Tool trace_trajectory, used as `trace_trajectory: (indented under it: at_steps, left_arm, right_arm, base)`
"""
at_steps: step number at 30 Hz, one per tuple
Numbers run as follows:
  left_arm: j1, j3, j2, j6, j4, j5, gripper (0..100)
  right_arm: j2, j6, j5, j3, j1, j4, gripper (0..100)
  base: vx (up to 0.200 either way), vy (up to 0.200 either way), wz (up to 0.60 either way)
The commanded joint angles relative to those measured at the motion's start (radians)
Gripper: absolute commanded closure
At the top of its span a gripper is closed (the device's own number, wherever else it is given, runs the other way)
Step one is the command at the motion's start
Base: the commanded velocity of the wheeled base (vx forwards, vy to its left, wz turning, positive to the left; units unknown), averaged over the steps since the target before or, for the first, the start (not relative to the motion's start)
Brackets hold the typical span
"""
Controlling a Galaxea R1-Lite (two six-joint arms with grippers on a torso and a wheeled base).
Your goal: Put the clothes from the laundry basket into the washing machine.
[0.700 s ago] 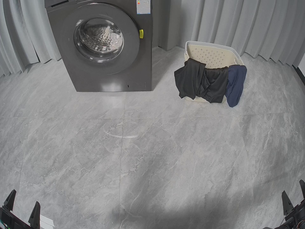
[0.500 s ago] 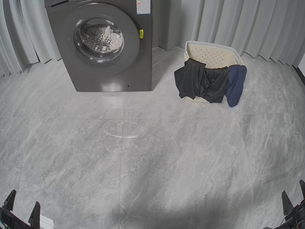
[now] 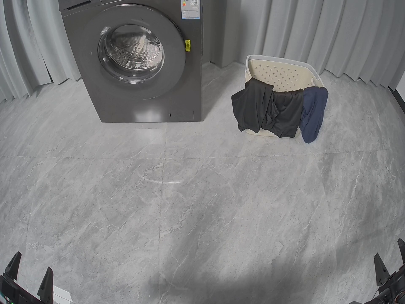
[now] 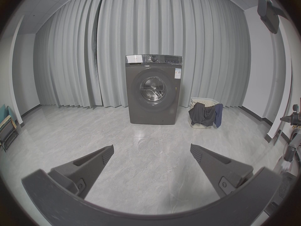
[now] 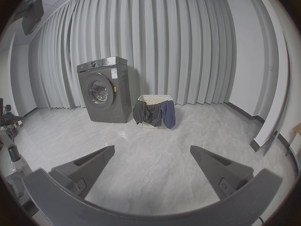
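Laundry basket (image 3: 279,58) stands on the floor (image 3: 211,216) well ahead of the right gripper (image 3: 389,252) and off toward its inner, left-hand side, apart from both grippers. A black garment (image 3: 265,110) and a navy garment (image 3: 313,114) hang over the basket's near rim, the navy one on the side closer to the right gripper, the two touching at their edges. The washing machine (image 3: 135,55) stands well ahead of the left gripper (image 3: 30,271) and somewhat to that gripper's right, just left of the basket with a strip of bare floor between them. Its round door (image 3: 130,53) is closed. Grey curtains (image 3: 295,17) hang behind both items. Left gripper: fingers spread wide, nothing between them, held low and pointed forward across the floor toward the machine. Right gripper: fingers likewise spread wide and empty, held low and pointed forward, with the basket ahead between the finger lines in its wrist view. Both grippers sit well short of the clothes, neither in contact with any item.
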Motion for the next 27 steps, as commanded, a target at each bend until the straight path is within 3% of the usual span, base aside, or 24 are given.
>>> trace_trajectory:
  at_steps: [1,20,27]
  left_arm:
    - [0.001,0.018,-0.013,-0.001,-0.001,0.0,0]
    - [0.001,0.018,-0.013,-0.005,-0.001,0.003,0]
    - [0.001,0.018,-0.013,-0.002,-0.001,0.002,0]
  right_arm:
    - [-0.004,0.0,0.0,0.018,0.0,0.0,0]
    - [-0.004,0.0,0.0,0.018,0.0,-0.001,0]
    - [-0.004,0.0,0.0,0.018,0.0,-0.001,0]
  base:
    - [0.2,0.0,0.0]
    - [0.2,0.0,0.0]
    - [0.0,0.0,0.0]
